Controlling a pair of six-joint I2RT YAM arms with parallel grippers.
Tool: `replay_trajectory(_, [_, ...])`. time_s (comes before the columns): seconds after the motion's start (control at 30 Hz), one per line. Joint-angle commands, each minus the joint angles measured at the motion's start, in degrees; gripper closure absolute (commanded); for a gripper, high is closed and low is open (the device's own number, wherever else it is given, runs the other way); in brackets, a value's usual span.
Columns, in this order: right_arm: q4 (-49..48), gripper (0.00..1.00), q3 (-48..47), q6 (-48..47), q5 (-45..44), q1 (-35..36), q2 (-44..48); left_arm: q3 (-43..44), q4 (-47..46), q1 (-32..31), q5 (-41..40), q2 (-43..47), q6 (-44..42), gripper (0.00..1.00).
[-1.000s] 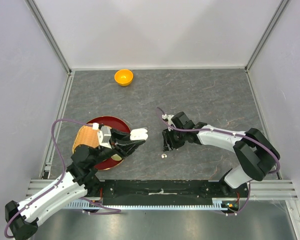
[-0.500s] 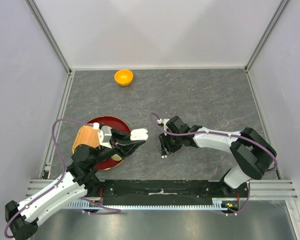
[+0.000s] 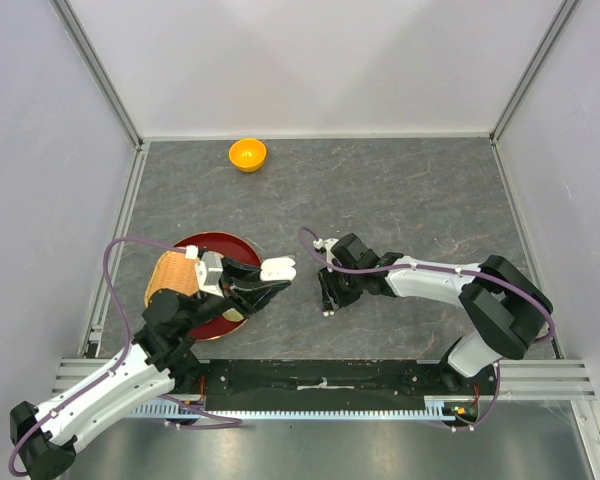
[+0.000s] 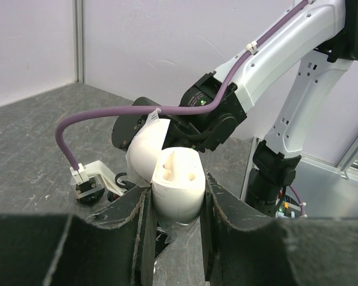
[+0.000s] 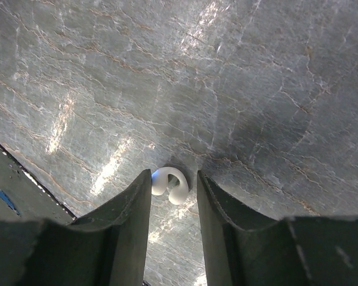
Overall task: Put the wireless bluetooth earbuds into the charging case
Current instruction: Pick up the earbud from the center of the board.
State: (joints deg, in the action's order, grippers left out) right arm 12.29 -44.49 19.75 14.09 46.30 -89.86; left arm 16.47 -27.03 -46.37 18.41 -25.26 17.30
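My left gripper (image 3: 271, 279) is shut on a white charging case (image 3: 278, 268), held off the table beside the red plate. In the left wrist view the case (image 4: 176, 182) stands upright between the fingers, its lid (image 4: 144, 148) swung open to the left and its sockets showing. A small white earbud (image 5: 172, 185) lies on the grey tabletop. My right gripper (image 5: 173, 179) is lowered around it, open; the left finger touches the bud and a gap remains on the right. From above, the right gripper (image 3: 328, 298) covers most of the earbud (image 3: 326, 312).
An orange bowl (image 3: 247, 154) sits at the back of the table. A red plate (image 3: 192, 246) holding a tan woven piece (image 3: 168, 275) lies under my left arm. Metal rails border the near edge (image 3: 320, 380) and the left side.
My right gripper has shifted left and come down over the white earbud, and its jaws have narrowed around it. The left arm and the case have not moved.
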Motion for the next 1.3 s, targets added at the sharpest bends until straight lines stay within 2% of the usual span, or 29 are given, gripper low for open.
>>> replay_trajectory(0.0, [0.71,0.58,1.69,-0.76,-2.05,0.28,-0.40,-0.39,-1.19,-0.21,-0.92,0.65,1.68,0.98])
replay_trajectory(0.3, [0.10,0.60,2.48,0.02,-1.87,0.54,0.74,-0.47,-1.45,-0.21,-0.84,-0.23,1.86,0.98])
replay_trajectory(0.43, [-0.95,0.54,1.95,1.51,-1.61,0.45,1.36,-0.39,-1.54,-0.21,-0.92,-0.23,1.86,0.98])
replay_trajectory(0.7, [-3.42,0.51,1.42,5.04,-4.49,0.45,4.96,-0.12,-1.45,-0.13,-1.19,-0.23,2.21,0.98])
replay_trajectory(0.87, [-4.74,0.56,2.74,5.04,-5.56,0.28,7.16,-0.12,-1.45,-0.21,-1.19,-0.23,2.21,0.98])
replay_trajectory(1.27, [-5.09,0.61,3.27,2.40,-4.15,0.37,3.29,0.67,-1.54,-0.13,-0.66,-1.11,2.74,0.98])
